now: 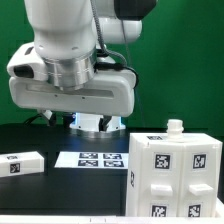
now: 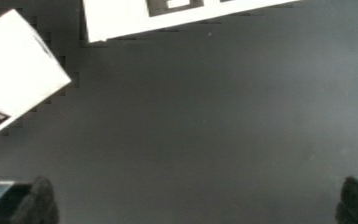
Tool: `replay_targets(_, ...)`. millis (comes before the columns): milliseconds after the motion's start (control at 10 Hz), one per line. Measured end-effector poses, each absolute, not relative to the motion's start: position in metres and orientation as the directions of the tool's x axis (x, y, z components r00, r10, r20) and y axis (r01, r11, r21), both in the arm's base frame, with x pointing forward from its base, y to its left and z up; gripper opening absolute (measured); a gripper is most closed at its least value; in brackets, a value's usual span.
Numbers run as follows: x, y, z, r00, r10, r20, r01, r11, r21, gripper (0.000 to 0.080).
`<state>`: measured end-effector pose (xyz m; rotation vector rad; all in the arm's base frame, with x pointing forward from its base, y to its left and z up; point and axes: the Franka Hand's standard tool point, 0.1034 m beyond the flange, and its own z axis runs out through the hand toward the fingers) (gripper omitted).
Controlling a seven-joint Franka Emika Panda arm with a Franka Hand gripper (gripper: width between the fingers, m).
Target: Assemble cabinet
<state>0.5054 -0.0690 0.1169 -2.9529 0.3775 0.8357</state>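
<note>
The cabinet (image 1: 176, 178) is a white box with tag markers, standing at the exterior view's lower right with a small white knob (image 1: 174, 127) on top. A loose white panel (image 1: 20, 163) with a tag lies flat at the exterior view's left; it also shows in the wrist view (image 2: 16, 75). My gripper (image 2: 197, 205) is open and empty over bare dark table, its dark fingertips (image 2: 25, 203) wide apart, away from the panel. The cabinet is out of the wrist view. The arm's bulky white body (image 1: 70, 75) fills the top of the exterior view, and the fingers show below it.
The marker board (image 1: 95, 160) lies flat on the dark table (image 1: 40, 135) between the loose panel and the cabinet; its edge shows in the wrist view (image 2: 176, 15). A green backdrop (image 1: 190, 70) stands behind. The robot pedestal (image 1: 92, 123) is behind the marker board.
</note>
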Motion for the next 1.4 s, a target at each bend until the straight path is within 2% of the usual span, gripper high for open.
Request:
replay_targets(200, 0.505, -0.065, 0.115, 0.786, -0.339, -0.517, -0.346, -0.934, 0.086, 0.0797)
replay_targets(300, 0.505, -0.066, 0.115, 0.775, -0.368, -0.514, -0.370, -0.923, 0.102, 0.0797)
replay_targets(400, 0.505, -0.077, 0.110, 0.736, -0.495, -0.463, -0.480, -0.863, 0.160, 0.0797)
replay_targets(500, 0.497, -0.091, 0.101, 0.687, -0.603, -0.407, -0.578, -0.792, 0.198, 0.0797)
replay_targets(600, 0.490, -0.100, 0.091, 0.665, -0.638, -0.389, -0.625, -0.760, 0.179, 0.0797)
replay_targets(800, 0.487, -0.111, 0.088, 0.667, -0.614, -0.422, -0.629, -0.768, 0.121, 0.0797)
replay_targets(1000, 0.484, -0.108, 0.087, 0.663, -0.602, -0.445, -0.622, -0.774, 0.122, 0.0797)
replay_targets(1100, 0.478, -0.112, 0.085, 0.624, -0.601, -0.500, -0.626, -0.767, 0.140, 0.0797)
replay_targets(1300, 0.461, -0.145, 0.069, 0.517, -0.641, -0.568, -0.666, -0.718, 0.204, 0.0797)
replay_targets(1400, 0.457, -0.154, 0.066, 0.501, -0.642, -0.580, -0.669, -0.713, 0.212, 0.0797)
